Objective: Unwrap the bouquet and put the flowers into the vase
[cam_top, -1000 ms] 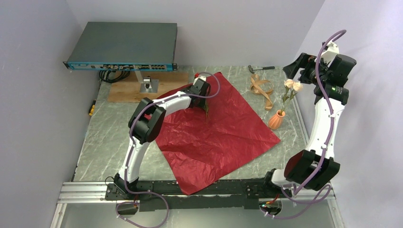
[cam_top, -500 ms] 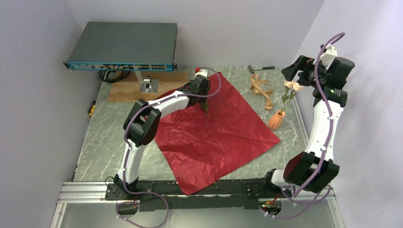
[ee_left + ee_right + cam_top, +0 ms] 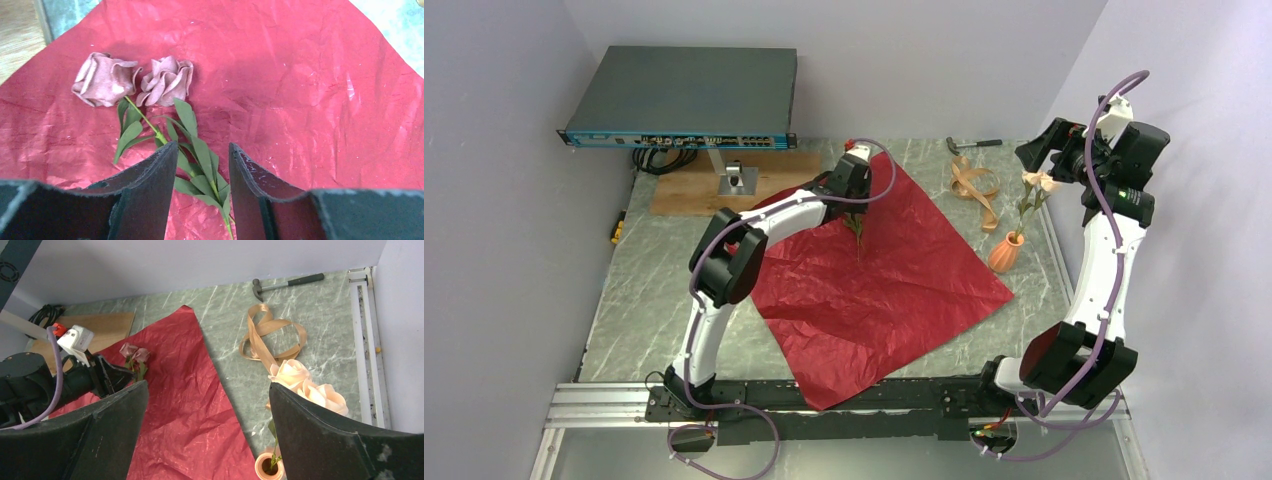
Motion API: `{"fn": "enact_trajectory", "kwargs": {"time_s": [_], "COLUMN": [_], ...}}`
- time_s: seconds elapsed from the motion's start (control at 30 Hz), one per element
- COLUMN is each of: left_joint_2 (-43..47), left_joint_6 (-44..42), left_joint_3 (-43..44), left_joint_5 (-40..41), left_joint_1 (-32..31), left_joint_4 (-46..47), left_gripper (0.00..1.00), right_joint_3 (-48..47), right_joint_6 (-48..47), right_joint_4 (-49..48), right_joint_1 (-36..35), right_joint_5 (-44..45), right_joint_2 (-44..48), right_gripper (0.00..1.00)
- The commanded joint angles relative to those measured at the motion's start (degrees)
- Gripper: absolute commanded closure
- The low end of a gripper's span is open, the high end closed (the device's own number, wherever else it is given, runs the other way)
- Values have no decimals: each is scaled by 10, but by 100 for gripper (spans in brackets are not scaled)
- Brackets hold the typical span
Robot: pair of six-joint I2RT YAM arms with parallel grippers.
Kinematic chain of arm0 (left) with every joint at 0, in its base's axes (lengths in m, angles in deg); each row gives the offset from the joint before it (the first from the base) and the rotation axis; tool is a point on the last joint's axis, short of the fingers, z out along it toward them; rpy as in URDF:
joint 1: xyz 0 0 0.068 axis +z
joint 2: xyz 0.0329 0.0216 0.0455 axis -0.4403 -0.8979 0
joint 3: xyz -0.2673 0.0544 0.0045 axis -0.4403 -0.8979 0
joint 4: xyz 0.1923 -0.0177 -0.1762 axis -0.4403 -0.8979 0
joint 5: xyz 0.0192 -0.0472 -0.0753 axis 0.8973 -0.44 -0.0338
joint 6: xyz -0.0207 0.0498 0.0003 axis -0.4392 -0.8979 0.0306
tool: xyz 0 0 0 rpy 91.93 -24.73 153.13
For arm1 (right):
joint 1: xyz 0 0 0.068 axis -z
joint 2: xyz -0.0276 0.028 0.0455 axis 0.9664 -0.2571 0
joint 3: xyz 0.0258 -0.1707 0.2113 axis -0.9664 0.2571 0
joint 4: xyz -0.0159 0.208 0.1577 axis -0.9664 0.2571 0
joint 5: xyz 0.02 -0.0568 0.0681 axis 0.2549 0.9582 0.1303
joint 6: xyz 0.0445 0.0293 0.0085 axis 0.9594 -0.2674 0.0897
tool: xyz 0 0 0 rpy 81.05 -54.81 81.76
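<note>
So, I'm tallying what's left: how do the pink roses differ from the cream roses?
The dusky pink roses lie flat on the crinkled dark red paper; the cream roses stand upright in the small orange vase. The left pincer straddles the pink roses' stems; the open right pincer hovers over the cream ones. Both have green stems.

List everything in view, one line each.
wrapping paper: 1, dark red, spread flat mid-table
pink roses: 2 on separate leafy stems, lying on the paper's far part
cream roses: 2, standing in the vase
vase: 1, orange, right of the paper
ribbon: 1, tan, loose behind the vase
hammer: 1, dark, far edge
electronics box: 1, grey, far left, raised on a stand
wooden board: 1, tan, under the stand
cables: black bundle, under the box
table: 1, green-grey marbled
left gripper: black, open, straddling the pink roses' stems
right gripper: black, open, raised near the cream roses
</note>
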Motion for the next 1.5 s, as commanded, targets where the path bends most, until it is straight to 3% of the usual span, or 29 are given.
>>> {"fn": "enact_trajectory", "kwargs": {"time_s": [0.0,0.37,0.53,0.7,0.9,1.23,1.47], "left_joint_2": [-25,-84,-81,-38,31,127,191], "left_joint_6": [11,21,9,-6,-8,11,8], "left_joint_3": [29,75,73,50,5,-57,-93], "left_joint_5": [-19,12,4,-5,-44,-156,-224], "left_joint_1": [-1,-1,-2,-2,-2,2,2], "left_joint_4": [12,-38,-37,-14,26,104,190], "left_gripper": [53,54,77,81,95,96,98], "right_joint_3": [4,0,1,0,-2,-3,71], "right_joint_6": [5,1,7,14,28,58,126], "right_joint_4": [-23,-19,-23,-23,-24,-12,-37], "right_joint_1": [-2,-2,-2,-2,-4,-47,-149], "right_joint_5": [2,3,-3,-17,-39,-93,-99], "right_joint_2": [14,10,10,11,14,27,80], "right_gripper": [7,6,7,7,9,12,16]}}
